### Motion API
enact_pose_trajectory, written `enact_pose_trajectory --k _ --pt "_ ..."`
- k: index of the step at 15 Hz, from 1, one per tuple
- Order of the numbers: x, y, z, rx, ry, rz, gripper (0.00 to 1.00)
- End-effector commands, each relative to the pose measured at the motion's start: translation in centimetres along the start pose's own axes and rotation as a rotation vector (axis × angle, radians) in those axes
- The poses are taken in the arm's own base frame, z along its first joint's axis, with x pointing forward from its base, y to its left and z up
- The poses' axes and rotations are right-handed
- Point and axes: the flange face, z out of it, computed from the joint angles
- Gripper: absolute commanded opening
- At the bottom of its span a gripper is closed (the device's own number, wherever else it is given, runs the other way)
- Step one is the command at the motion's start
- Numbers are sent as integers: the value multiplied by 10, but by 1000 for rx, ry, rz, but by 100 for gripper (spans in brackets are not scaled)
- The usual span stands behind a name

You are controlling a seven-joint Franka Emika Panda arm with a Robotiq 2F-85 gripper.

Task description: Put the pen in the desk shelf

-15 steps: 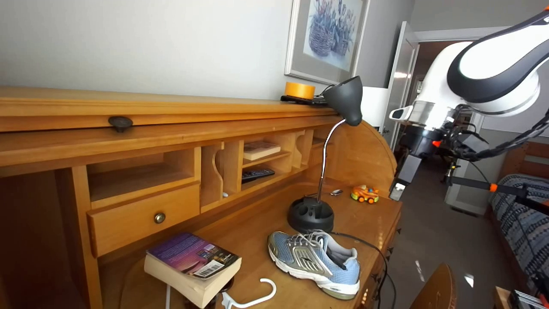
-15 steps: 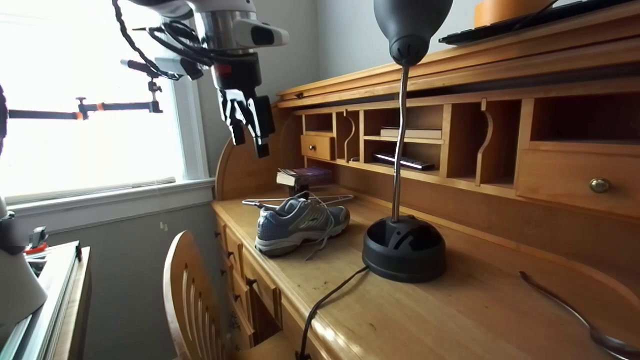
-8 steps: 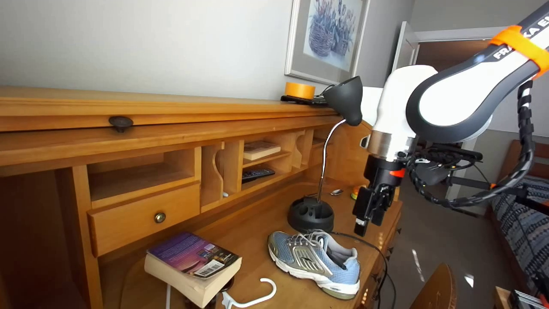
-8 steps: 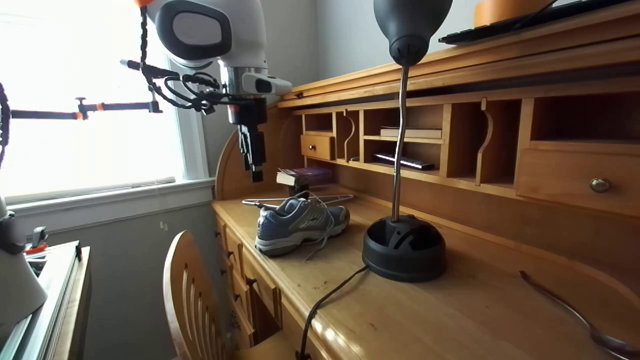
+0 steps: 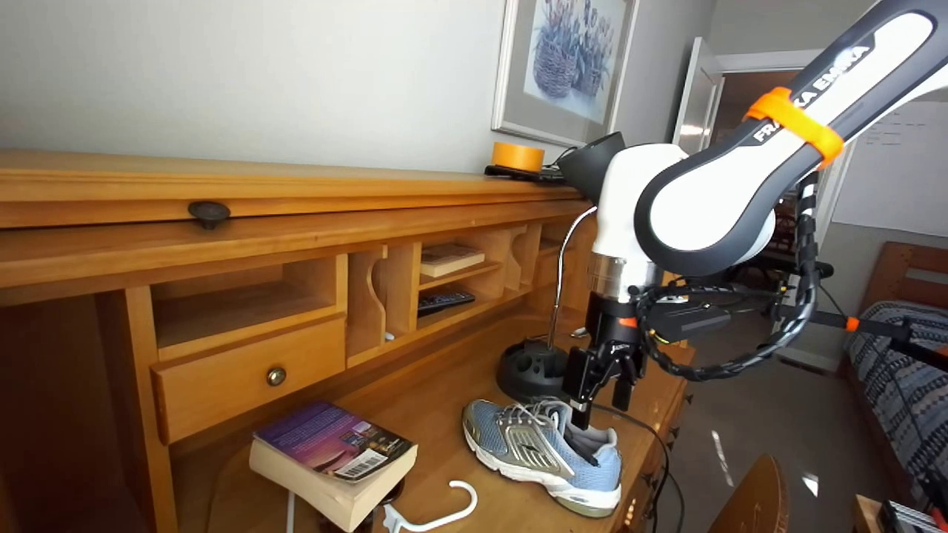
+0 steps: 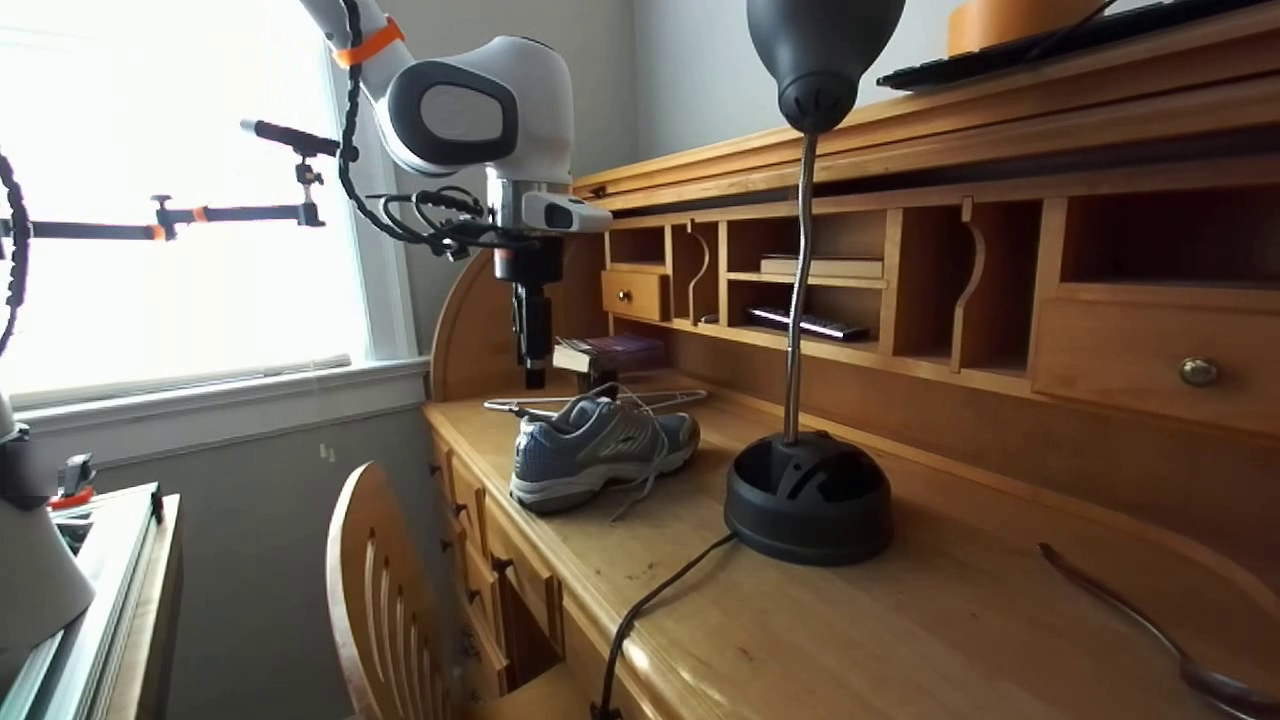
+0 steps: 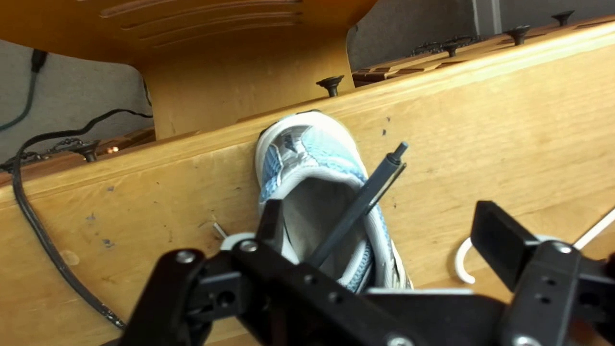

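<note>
A dark grey pen [image 7: 365, 199] leans slantwise in the opening of a blue and silver shoe [image 7: 331, 144] in the wrist view. Its clip end sticks out over the rim, and its lower end is hidden behind my left finger. The shoe stands on the desk in both exterior views [image 5: 526, 448] [image 6: 590, 455]. My gripper [image 7: 384, 223] is open and empty, pointing down over the shoe, its fingers on either side of the pen's line; it shows in both exterior views [image 5: 601, 413] [image 6: 535, 375]. The desk shelf [image 5: 461, 275] [image 6: 850, 282] holds a book above its thin board and a dark remote-like object below.
A black desk lamp [image 5: 537, 366] [image 6: 810, 500] stands beside the shoe, its cord running over the desk edge. A thick purple book [image 5: 333, 451] and a white hanger [image 5: 444, 511] lie on the other side. A wooden chair [image 6: 365, 560] stands at the desk front.
My arm has swung in from the side and come down. The gripper has moved from beside the desk to above the shoe. The shoe and the desk things have not moved.
</note>
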Motion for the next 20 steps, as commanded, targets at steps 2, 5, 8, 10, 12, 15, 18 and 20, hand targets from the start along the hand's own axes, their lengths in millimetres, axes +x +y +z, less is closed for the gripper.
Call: enact_pose_trajectory --k 2,5,8,10,12,15,18,20 --pt "18 -12 23 0 -35 25 100" --pt "23 -18 35 -3 -35 5 100" --pt "27 -23 44 -5 -40 -11 100" --pt "28 -24 51 -12 -37 -18 100" --pt "30 -24 58 -17 -32 -24 100" --pt "32 -25 68 -21 -15 -30 100" --pt "33 -26 75 -21 2 -42 93" --pt "34 -28 77 -20 12 -47 69"
